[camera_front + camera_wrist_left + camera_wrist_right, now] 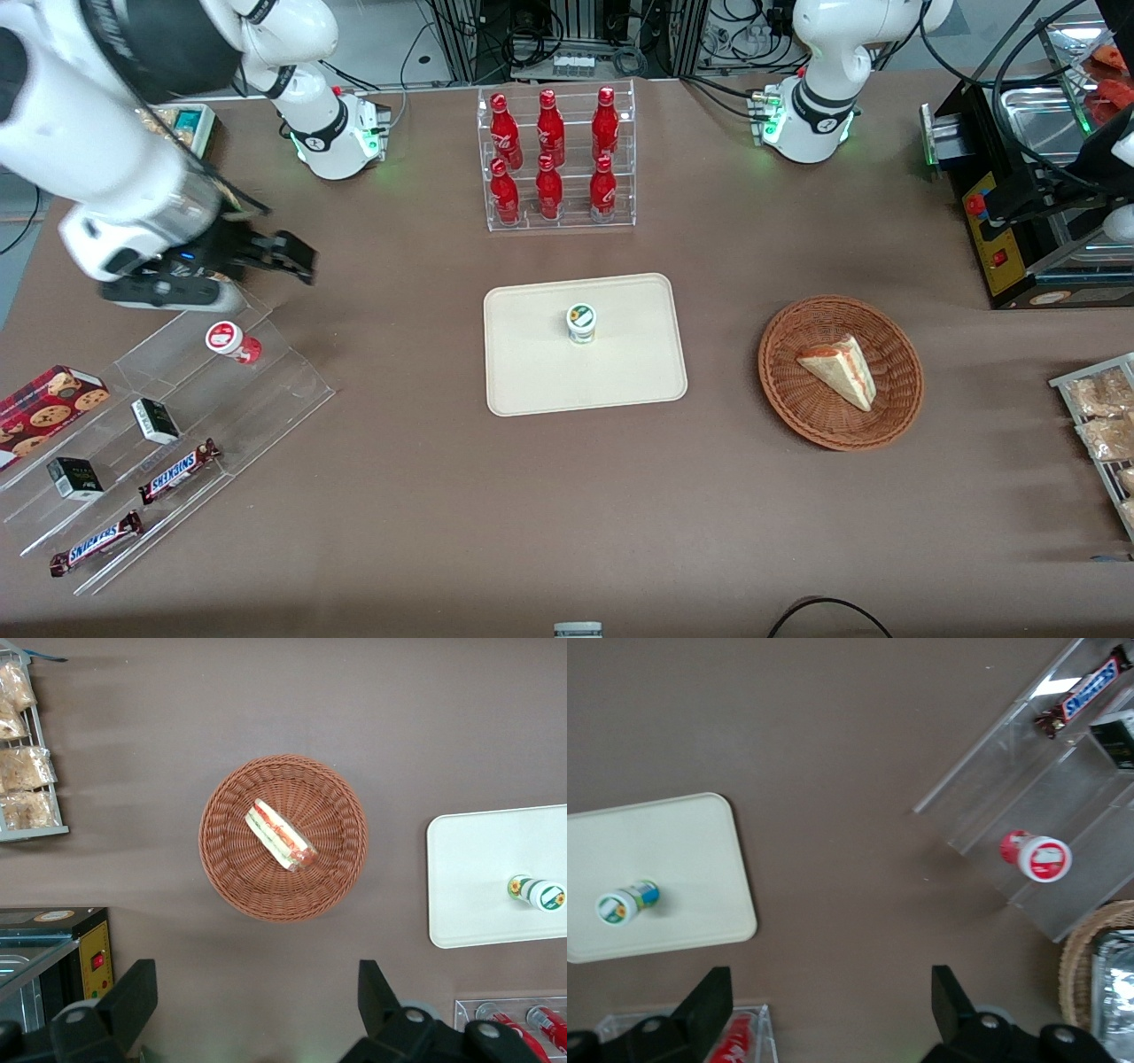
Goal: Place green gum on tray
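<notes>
I am holding my end effector (297, 257) wide open and empty above the clear stand near my edge of the table, while the green gum (581, 322) is standing upright mid-tray (532, 381), well apart toward the table's centre

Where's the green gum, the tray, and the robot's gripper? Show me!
green gum (581, 315): front view, on its round green-and-white lid.
tray (532, 381): front view, on a bare part of its flat cream floor.
gripper (297, 257): front view, at its open black fingertips, above the clear shelf.
</notes>
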